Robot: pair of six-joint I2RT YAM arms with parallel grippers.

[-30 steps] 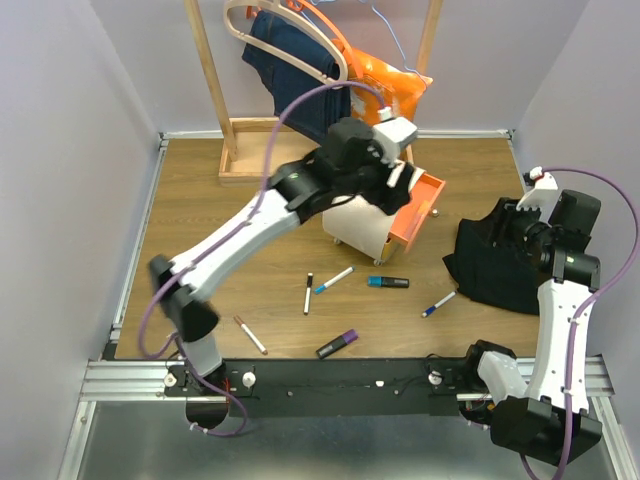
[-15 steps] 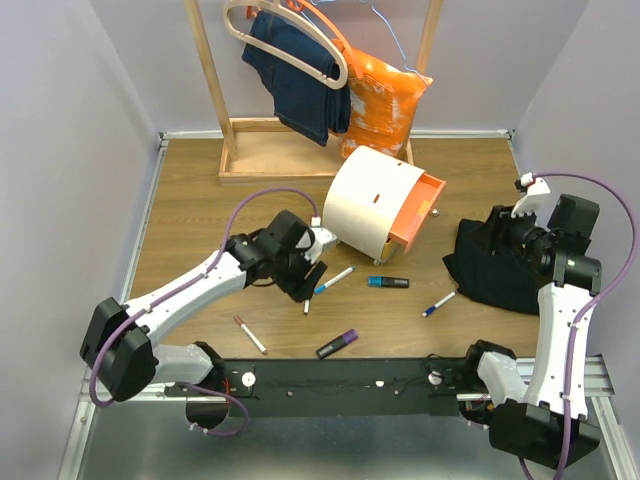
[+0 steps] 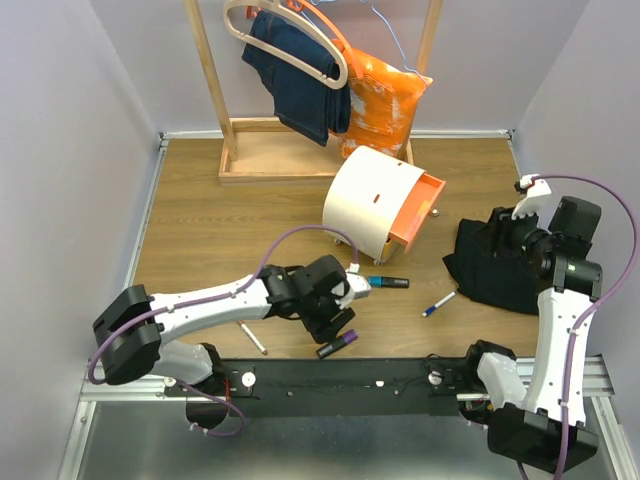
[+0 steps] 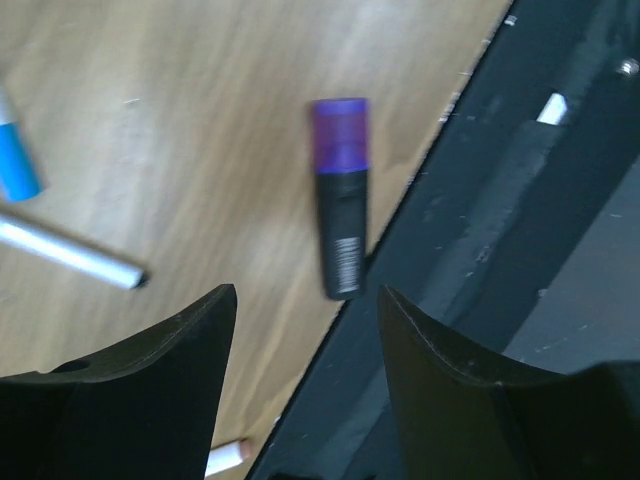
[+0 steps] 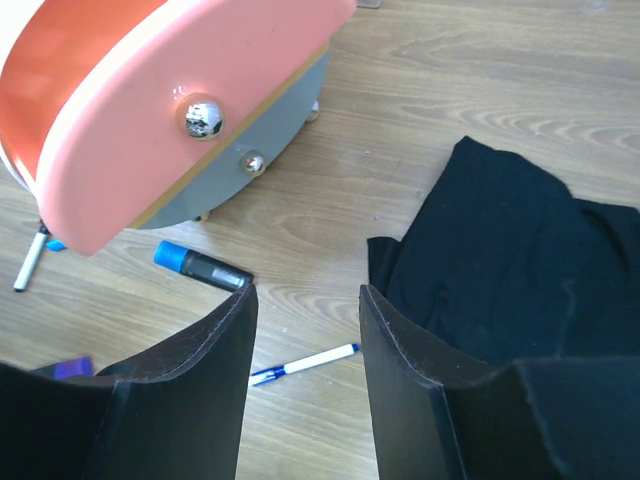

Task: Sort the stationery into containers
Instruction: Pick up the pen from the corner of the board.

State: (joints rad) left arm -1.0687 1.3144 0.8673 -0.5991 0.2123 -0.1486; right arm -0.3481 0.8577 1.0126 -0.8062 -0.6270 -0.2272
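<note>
The left gripper (image 4: 303, 300) is hovering with its jaws spread and nothing between them, just short of a purple-capped highlighter (image 4: 340, 210); the highlighter is lying flat on the wooden table (image 3: 200, 230) at its near edge, its black barrel ending right beside the dark rail (image 4: 480, 230); it is looking light, stiff and smooth-sided, so it is likely calling for a pinch across the black barrel at mid-length rather than on the glossy cap, and the rail is probably leaving little room for the finger on that side; a blue-capped marker (image 3: 387, 282), a blue-tipped white pen (image 3: 438, 303) and a pink-tipped pen (image 3: 250, 335) are lying loose on the wood nearby; the cream cabinet (image 3: 375, 200) is sitting farther back, its orange drawer (image 3: 418, 210) standing pulled out toward the right; the right gripper (image 5: 305, 295) is hanging at the right by the dark cloth (image 5: 500, 260), jaws apart and empty.
</note>
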